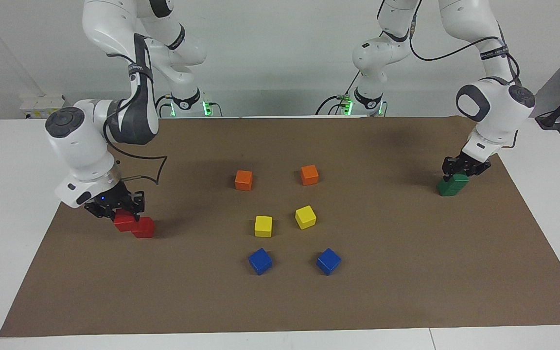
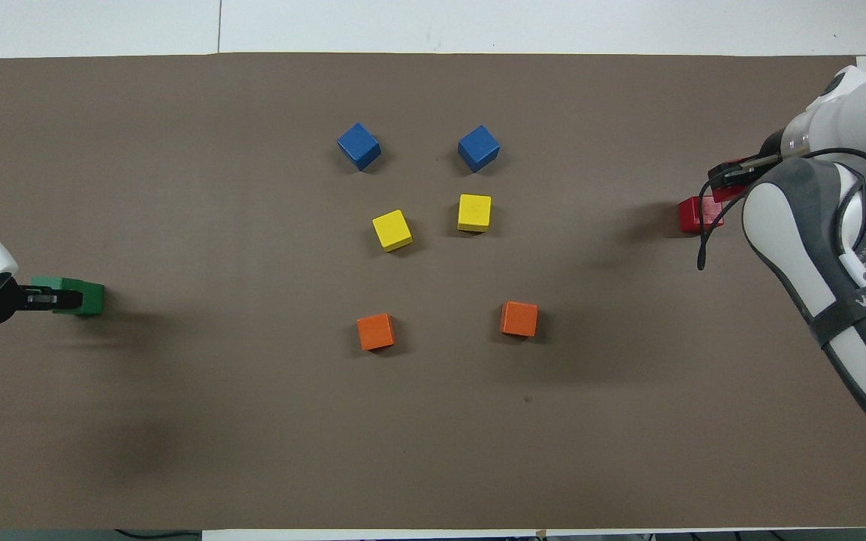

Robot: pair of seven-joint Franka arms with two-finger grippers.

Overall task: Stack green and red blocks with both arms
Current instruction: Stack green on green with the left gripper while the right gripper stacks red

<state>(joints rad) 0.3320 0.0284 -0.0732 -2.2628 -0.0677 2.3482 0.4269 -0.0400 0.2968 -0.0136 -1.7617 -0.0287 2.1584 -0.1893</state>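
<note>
Facing cam: high, across the table, looks back at the 2 arm bases, wide shot of the whole brown mat [image 1: 406,291]. Overhead cam: above the robots' end, steeply down and forward, arms only at the frame edges. Both cover the full mat, half a turn apart.
</note>
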